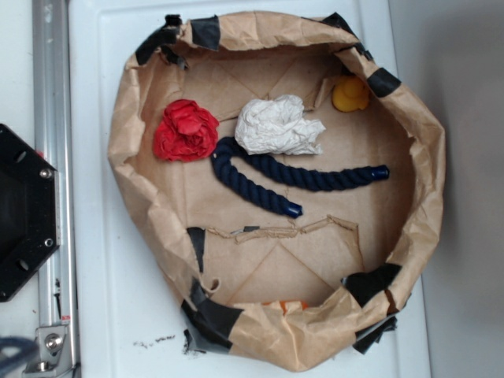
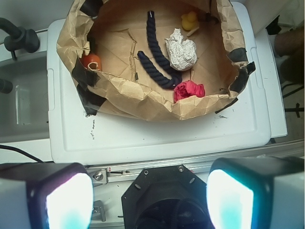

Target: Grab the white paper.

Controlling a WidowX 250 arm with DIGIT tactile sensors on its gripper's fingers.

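Observation:
The white paper (image 1: 277, 126) is a crumpled wad lying inside the brown paper nest (image 1: 138, 197), just above the dark blue rope (image 1: 291, 177). In the wrist view the white paper (image 2: 181, 50) sits far off, just behind the red wad. My gripper (image 2: 150, 198) hangs high over the black robot base (image 2: 164, 200), well short of the nest. Its two fingers stand wide apart with nothing between them. The gripper does not show in the exterior view.
A red paper wad (image 1: 185, 131) lies left of the white one. A yellow rubber duck (image 1: 350, 94) sits at the nest's far wall, and an orange object (image 2: 91, 61) near its front wall. The nest rests on a white lid (image 2: 157, 136); a metal rail (image 1: 55, 165) runs beside it.

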